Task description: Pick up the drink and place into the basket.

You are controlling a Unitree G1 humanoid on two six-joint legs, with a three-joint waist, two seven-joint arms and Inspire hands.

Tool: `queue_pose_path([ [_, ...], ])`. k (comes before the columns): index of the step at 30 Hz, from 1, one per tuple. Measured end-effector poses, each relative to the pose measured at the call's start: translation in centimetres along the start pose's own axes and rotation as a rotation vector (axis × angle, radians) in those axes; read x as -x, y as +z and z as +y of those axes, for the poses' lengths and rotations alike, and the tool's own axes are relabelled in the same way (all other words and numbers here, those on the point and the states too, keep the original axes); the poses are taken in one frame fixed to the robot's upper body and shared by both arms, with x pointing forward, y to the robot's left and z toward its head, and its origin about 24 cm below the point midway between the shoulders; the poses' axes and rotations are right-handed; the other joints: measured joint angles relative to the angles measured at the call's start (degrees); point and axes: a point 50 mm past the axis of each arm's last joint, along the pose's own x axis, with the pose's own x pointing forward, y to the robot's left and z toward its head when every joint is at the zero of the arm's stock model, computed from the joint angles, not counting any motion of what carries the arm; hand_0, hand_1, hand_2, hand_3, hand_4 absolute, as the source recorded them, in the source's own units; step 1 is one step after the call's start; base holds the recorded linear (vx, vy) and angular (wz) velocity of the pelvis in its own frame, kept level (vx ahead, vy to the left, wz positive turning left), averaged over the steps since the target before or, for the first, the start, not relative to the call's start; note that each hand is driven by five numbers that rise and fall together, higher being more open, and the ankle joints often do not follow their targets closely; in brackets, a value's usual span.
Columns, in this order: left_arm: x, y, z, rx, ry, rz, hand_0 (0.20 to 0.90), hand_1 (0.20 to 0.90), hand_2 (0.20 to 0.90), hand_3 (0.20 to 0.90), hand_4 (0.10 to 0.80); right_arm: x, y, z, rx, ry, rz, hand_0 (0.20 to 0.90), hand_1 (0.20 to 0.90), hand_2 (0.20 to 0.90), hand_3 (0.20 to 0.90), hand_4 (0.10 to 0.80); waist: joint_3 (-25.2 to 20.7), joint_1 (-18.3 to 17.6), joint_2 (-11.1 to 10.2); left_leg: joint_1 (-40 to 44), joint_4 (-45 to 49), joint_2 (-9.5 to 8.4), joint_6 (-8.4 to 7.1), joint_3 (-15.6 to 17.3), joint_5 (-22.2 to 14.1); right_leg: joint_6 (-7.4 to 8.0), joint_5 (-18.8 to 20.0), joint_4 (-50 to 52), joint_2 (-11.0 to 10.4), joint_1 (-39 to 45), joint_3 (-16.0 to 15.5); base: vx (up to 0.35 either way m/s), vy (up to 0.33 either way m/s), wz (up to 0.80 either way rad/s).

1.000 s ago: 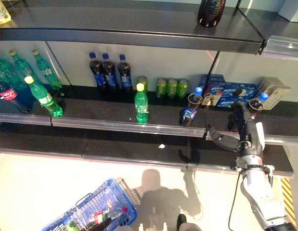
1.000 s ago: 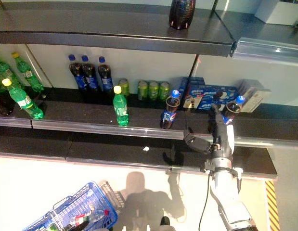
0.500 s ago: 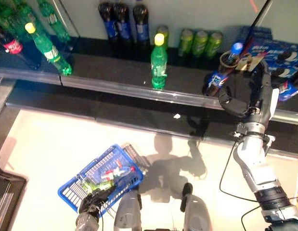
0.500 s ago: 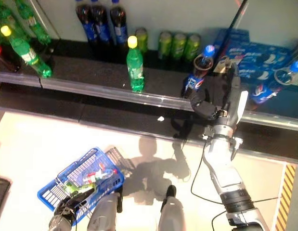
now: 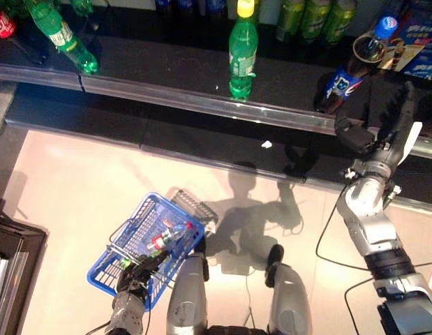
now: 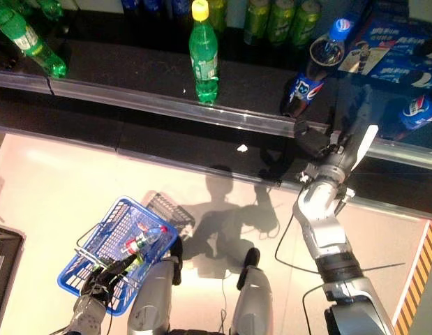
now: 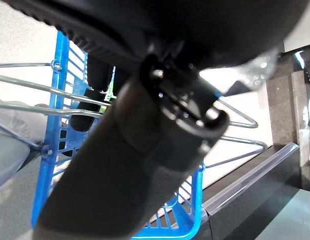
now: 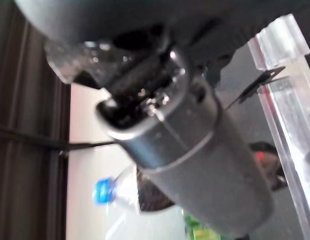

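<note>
A: Far left first. What sits at the upper left of the head views?

B: A green bottle (image 5: 62, 36) standing on the dark shelf (image 5: 167, 70), with a red-labelled dark bottle (image 5: 5, 26) at the very corner.

A: Lower left?

B: A blue basket (image 5: 111, 269) on the pale floor (image 5: 62, 188), wire handles up. Left hand (image 5: 135, 276) is at its near rim, dark fingers curled around the wire handle; the left wrist view shows blue mesh and wire just past the hand. At least one bottle with a red label (image 6: 140, 241) lies inside the basket.

A: Centre?

B: Upright green bottle with a yellow cap (image 5: 242, 52), near the shelf's front edge. Green cans (image 5: 310, 17) stand behind it at the top edge. A small white scrap (image 5: 266, 145) lies on the lower ledge.

A: And the drink?

B: Cola bottle with a blue cap (image 5: 352, 66), upper right, standing upright on the shelf, apart from both hands. Blue boxes (image 6: 397, 52) lie just right of it.

A: Right hand?

B: Right hand (image 5: 386, 136) is raised at the shelf edge, right of frame, just below and right of the cola bottle. Thumb is spread to the left, fingers extended upward, nothing in its hold. In the right wrist view a blue-capped bottle shows past the hand, not touched.
</note>
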Motion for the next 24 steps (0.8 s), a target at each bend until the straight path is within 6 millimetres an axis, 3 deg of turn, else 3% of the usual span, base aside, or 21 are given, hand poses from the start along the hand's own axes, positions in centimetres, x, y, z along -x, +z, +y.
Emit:
queue_pose_path([
  [24, -0.3, 1.6, -2.1, 0.001, -0.074, -0.057, 0.3, 0.3, 0.3, 0.2, 0.1, -4.5, 4.4, 3.2, -0.179, -0.046, -0.002, 0.9, 0.9, 0.9, 0.9, 0.8, 0.2, 2.7, 0.6, -6.9, 2.4, -0.18, 0.02, -0.4, 0.0, -0.39, -0.7, 4.2, -0.3, -7.9, 1.2, 0.006, 0.003, -0.01],
])
